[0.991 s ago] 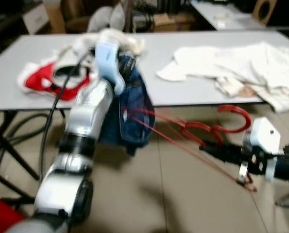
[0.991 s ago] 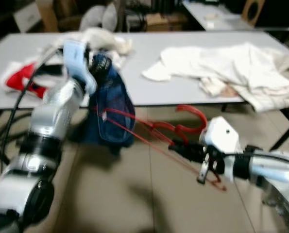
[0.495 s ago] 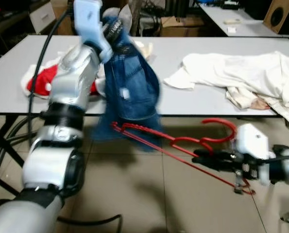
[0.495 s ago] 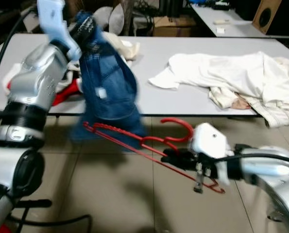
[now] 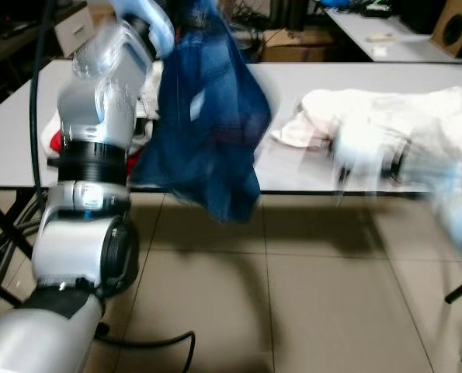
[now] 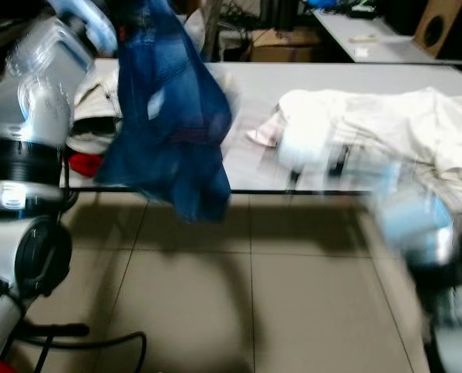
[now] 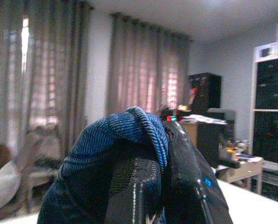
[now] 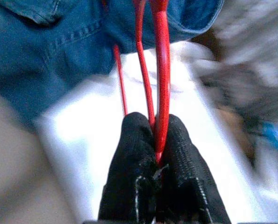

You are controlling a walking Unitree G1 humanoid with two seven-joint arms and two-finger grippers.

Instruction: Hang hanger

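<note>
A blue denim garment (image 5: pixel 211 132) hangs in the air in front of the grey table (image 5: pixel 293 78). My left gripper (image 7: pixel 162 140) is raised high and shut on a fold of it. My right gripper (image 8: pixel 155 140) is shut on a red hanger (image 8: pixel 163 70), whose thin bars run up to the denim (image 8: pixel 45 46). In the eye views my right arm (image 5: pixel 370 151) is a blur at table height, to the right of the garment. The hanger cannot be made out there.
White clothes (image 5: pixel 417 116) lie heaped on the table's right part. A red and white garment (image 5: pixel 56 140) lies on its left part behind my left arm (image 5: pixel 99 116). A black cable (image 5: pixel 153 342) trails on the tiled floor. Boxes stand behind the table.
My left arm has lifted the denim garment higher. My right arm has moved fast, mostly level, with the hanger, and is now blurred.
</note>
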